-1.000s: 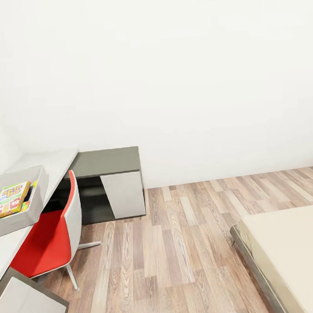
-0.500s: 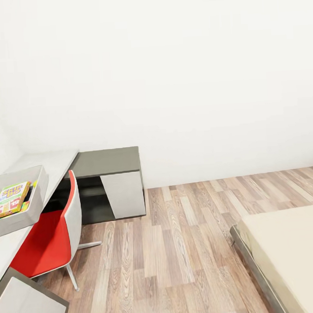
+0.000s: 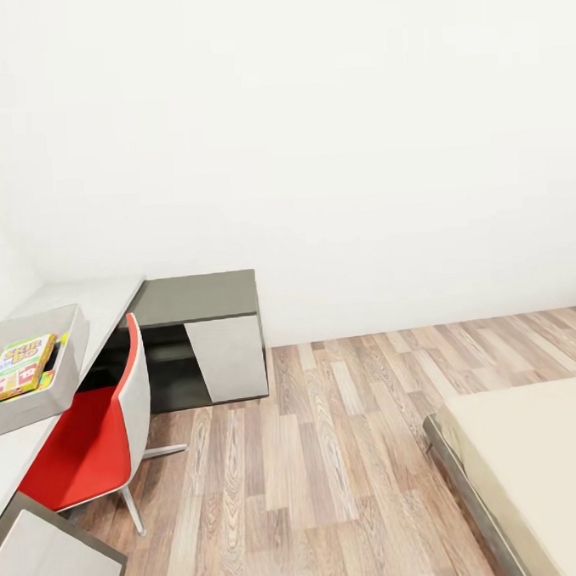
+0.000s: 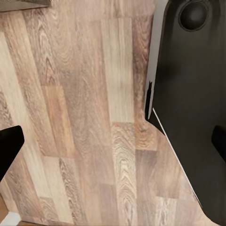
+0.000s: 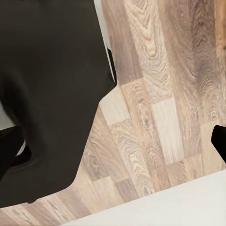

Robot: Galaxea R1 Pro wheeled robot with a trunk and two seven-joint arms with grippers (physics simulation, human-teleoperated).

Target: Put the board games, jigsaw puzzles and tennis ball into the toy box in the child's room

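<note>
Left gripper [image 4: 113, 141]: fingertips at opposite frame edges, spread apart, nothing between, over plank floor [image 4: 84, 117] beside the robot's black base [image 4: 193, 108]. Right gripper [image 5: 115, 146]: likewise spread, over floor beside the base, a pale edge close by. Toy box [image 3: 60, 391]: on the table [image 3: 84, 300] at head view's left, holding a yellow-green board game [image 3: 18, 366]. Red chair [image 3: 92, 428]: tucked against the table. Cabinet [image 3: 207, 327]: joined at the wall. Bed [image 3: 538, 469]: corner at right. Open floor lies between chair and bed.
</note>
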